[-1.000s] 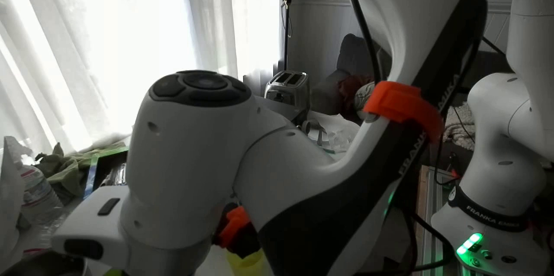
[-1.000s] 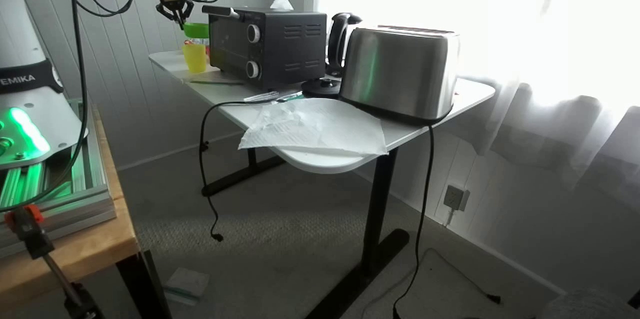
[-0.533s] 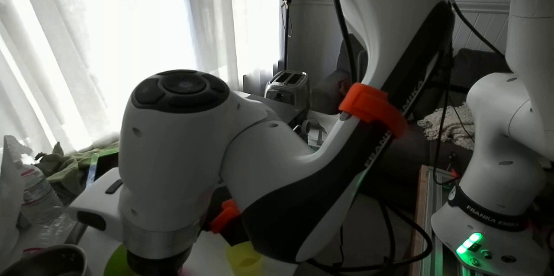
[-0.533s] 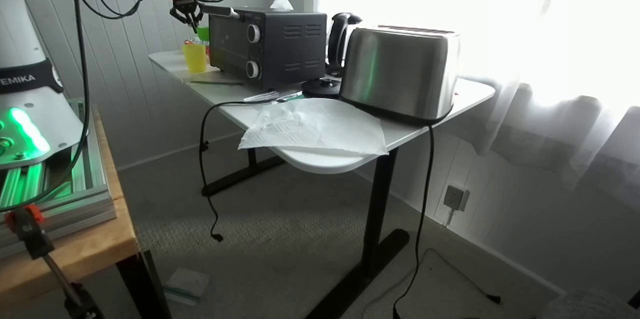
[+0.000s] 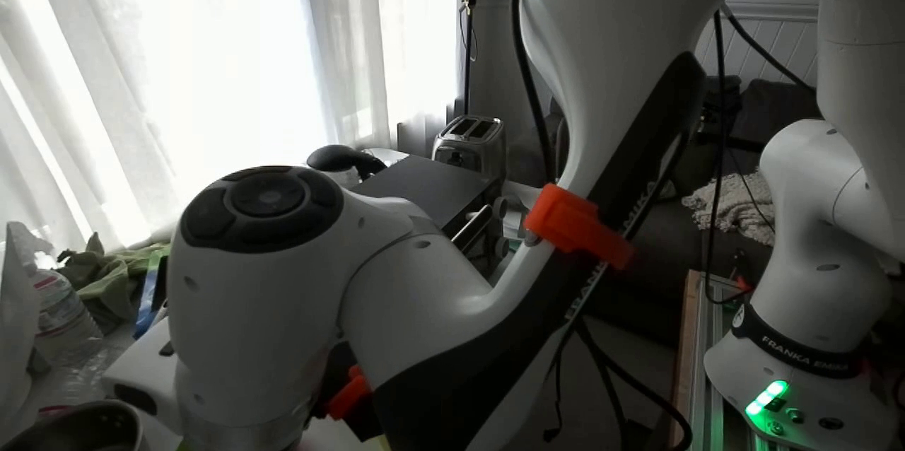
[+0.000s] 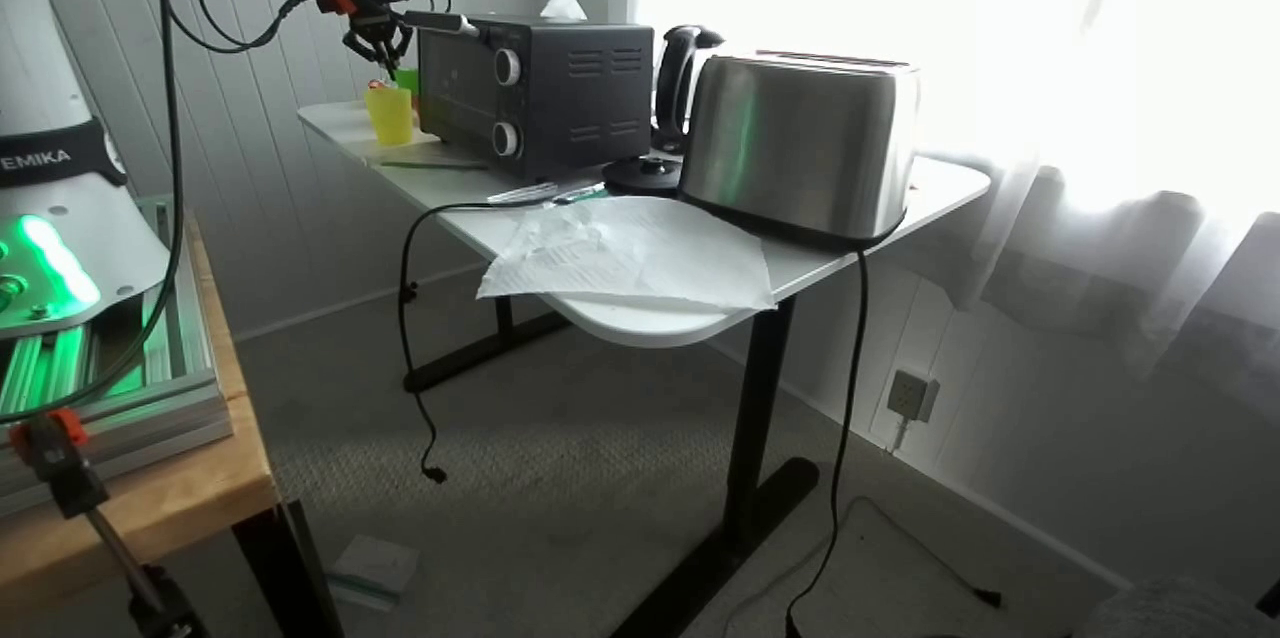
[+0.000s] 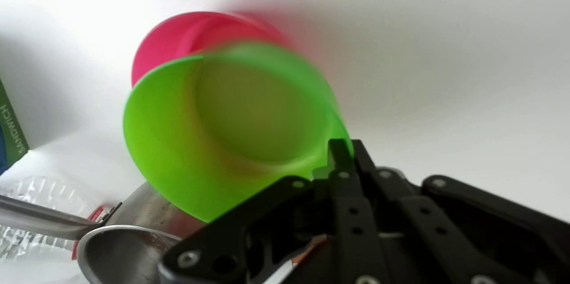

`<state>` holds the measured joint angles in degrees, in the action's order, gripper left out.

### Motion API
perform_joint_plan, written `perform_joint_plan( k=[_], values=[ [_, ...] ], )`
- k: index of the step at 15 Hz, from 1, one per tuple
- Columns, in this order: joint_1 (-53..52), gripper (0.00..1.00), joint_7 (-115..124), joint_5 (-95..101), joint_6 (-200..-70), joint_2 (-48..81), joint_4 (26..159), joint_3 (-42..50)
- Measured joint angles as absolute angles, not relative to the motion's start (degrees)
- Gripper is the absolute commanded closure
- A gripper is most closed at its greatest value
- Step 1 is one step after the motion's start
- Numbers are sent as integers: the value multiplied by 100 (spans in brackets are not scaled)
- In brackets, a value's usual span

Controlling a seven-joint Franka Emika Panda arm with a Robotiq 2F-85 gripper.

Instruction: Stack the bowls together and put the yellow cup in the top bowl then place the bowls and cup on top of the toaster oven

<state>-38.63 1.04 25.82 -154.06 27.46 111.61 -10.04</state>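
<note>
My gripper [image 7: 350, 148] is shut on the rim of the green bowl [image 7: 156, 128], one fingertip inside it and one outside. Below the green bowl in the wrist view sits the pink bowl [image 7: 164, 46] on the white table, partly covered by it; whether the two touch I cannot tell. In an exterior view the green bowl [image 6: 406, 78] hangs under the gripper [image 6: 391, 73], close to the front of the black toaster oven [image 6: 580, 88]. Nearer that camera stands the yellow cup [image 6: 389, 118], upright on the table. The arm hides most of this from the opposite side.
The oven's bar handle [image 6: 440, 22] juts out right beside the gripper. A steel vessel [image 7: 127, 253] with a long handle and a plastic bottle [image 7: 49, 195] lie near the bowls. A kettle [image 6: 678, 83] and a silver toaster [image 6: 800, 143] stand beyond the oven.
Still holding the green bowl, the gripper has moved toward the oven and come down lower. The cup and oven have stayed in place.
</note>
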Motion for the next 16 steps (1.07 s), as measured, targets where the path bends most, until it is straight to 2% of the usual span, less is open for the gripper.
perform_joint_plan(
  k=[6,7,8,16],
  values=[
    [-4109,98,501,2792,-15412,2871,11035,-634],
    [-4142,87,544,2816,-15412,2879,11025,-593],
    [-4167,70,568,2825,-15413,2894,11011,-567],
    [-4196,16,607,2825,-15472,2926,10997,-529]
  ],
)
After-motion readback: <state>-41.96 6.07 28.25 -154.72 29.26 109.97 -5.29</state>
